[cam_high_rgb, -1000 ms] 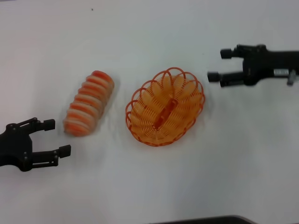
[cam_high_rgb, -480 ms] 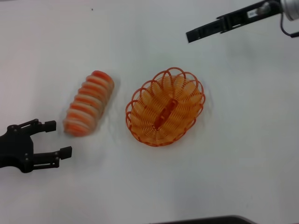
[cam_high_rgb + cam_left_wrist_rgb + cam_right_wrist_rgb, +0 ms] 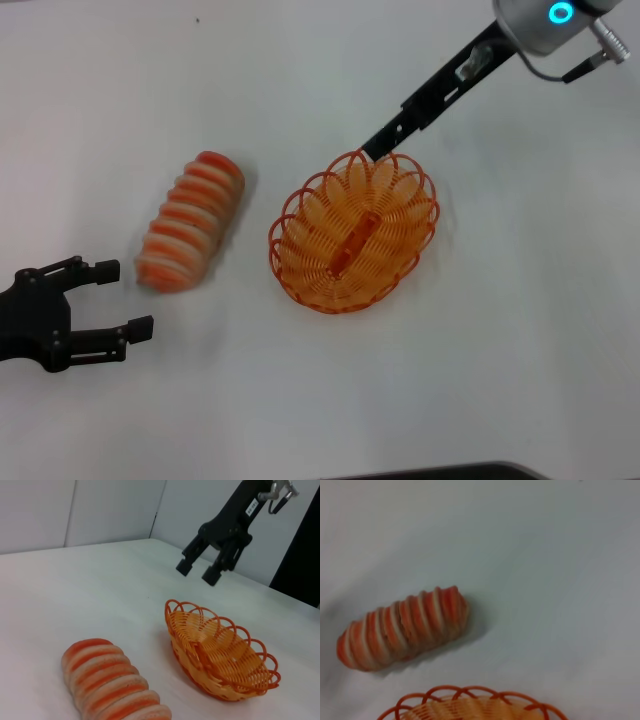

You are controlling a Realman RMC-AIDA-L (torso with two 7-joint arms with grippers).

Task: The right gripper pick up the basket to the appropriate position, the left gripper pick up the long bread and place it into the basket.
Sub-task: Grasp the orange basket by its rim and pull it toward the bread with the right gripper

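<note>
Right tool (image 3: 200, 570) hangs above the far rim of the basket (image 3: 353, 230), clear of it, fingers parted with nothing between them. Left tool (image 3: 108, 297) is parked low on the counter (image 3: 500, 350), near the end of the bread (image 3: 190, 221), also spread and empty.

Step in hand, as judged: seizing the basket. Recommended: lower so one finger passes inside the rim and one outside, then clamp on the wall itself, not on a single loop. Lift level; a one-sided grip will likely tilt it.

Basket: oval, orange, open woven wire-like work with a scalloped looped rim; light, probably springy. It stands upright beside the bread, apart from it.

Bread: ridged loaf, orange-red and cream bands, lying flat.
</note>
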